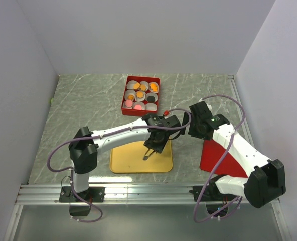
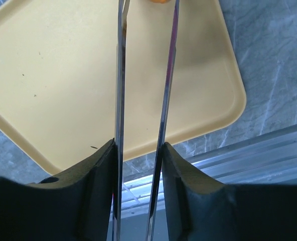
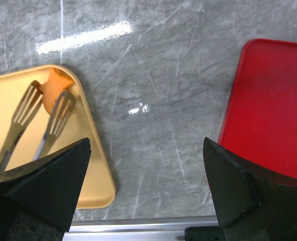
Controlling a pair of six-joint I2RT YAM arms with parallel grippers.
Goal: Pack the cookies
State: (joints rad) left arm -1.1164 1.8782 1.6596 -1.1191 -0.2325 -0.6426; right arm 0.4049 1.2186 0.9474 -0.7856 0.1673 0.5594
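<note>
Your left gripper's tongs flank 1 orange cookie (image 3: 55,80), whether pinching you can't tell; right gripper (image 3: 146,143) gapes empty. Likely light, crumbly: squeeze its edges gently

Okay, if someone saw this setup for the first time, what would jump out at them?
The red box at the far middle of the table, its white paper cups holding bright cookies. Nearer, metal tongs in the left end effector straddle one orange cookie at a corner of the yellow tray. A flat red lid lies to the right.
</note>
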